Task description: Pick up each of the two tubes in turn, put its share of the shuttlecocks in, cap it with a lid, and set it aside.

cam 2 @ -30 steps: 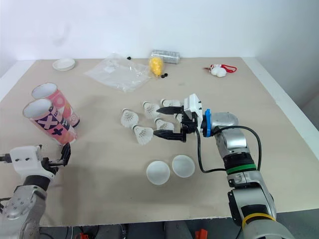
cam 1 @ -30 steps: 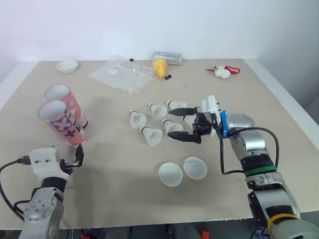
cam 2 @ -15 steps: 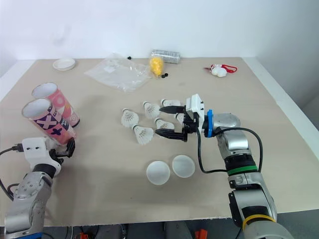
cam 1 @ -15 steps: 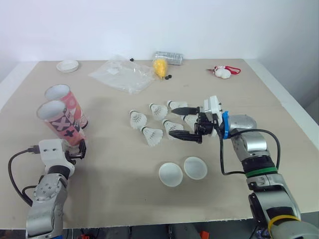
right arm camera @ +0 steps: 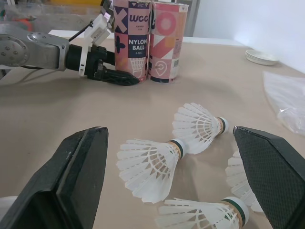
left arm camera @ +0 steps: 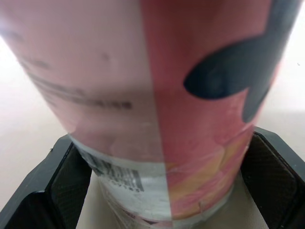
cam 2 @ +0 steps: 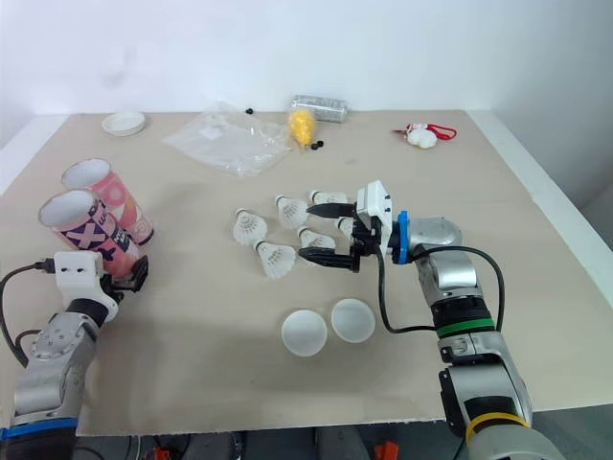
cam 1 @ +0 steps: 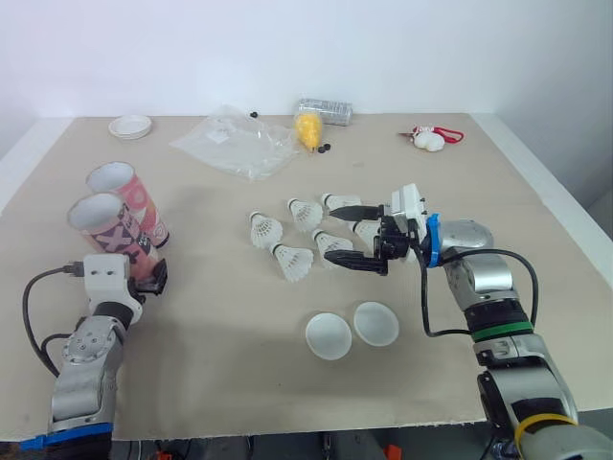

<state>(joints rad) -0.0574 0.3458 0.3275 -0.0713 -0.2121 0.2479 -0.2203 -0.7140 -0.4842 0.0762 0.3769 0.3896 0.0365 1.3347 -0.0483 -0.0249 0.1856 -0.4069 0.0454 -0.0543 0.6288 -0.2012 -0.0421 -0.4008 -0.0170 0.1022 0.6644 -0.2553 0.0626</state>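
left tool (cam 1: 153,278) spread around the foot of the nearer tube (cam 1: 110,235), upright on the surface (cam 1: 239,326). likely light, stiff cardboard, dentable: grip low, gently. right tool (cam 1: 343,233) gapes over the shuttlecocks (cam 1: 292,261).

Plastic bag (cam 1: 233,144), white dish (cam 1: 129,126)

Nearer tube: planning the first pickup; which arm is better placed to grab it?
Left: the left tool straddles the nearer tube at its base, a finger on each side; the right tool is away among the shuttlecocks.
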